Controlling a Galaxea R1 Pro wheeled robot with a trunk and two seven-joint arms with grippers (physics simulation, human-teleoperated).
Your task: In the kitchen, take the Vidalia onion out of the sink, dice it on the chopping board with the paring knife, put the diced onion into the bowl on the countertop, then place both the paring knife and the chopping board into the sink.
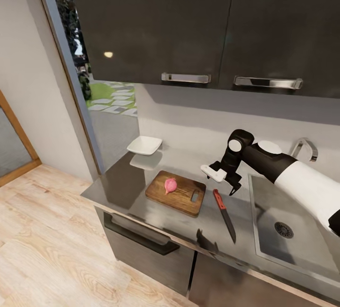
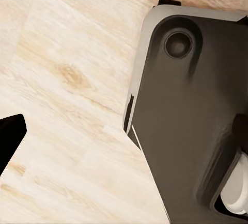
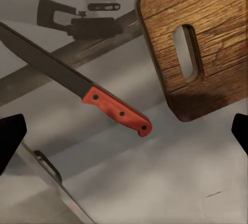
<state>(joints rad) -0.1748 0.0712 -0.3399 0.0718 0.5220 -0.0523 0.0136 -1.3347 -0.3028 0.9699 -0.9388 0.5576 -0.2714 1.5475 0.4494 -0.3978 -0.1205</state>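
Note:
The pinkish Vidalia onion (image 1: 170,185) lies whole on the dark-brown chopping board (image 1: 175,193) (image 3: 206,43) on the grey countertop (image 1: 208,224). The paring knife (image 1: 224,209) (image 3: 118,111) lies flat on the counter between the board and the sink (image 1: 271,250), its red handle pointing toward the wall. My right gripper (image 1: 233,186) (image 3: 124,139) hovers open just above the handle end, with nothing between its fingers. The white bowl (image 1: 144,145) stands at the counter's far left corner. My left gripper (image 2: 124,136) hangs open over the wooden floor beside my dark base.
The chrome tap (image 1: 306,148) rises behind the sink, whose drain hole (image 1: 284,229) shows in the basin. Dark wall cabinets (image 1: 189,24) hang above the counter. A tall window (image 1: 94,85) and pale wall stand left of the counter. Wooden floor (image 1: 52,245) stretches at lower left.

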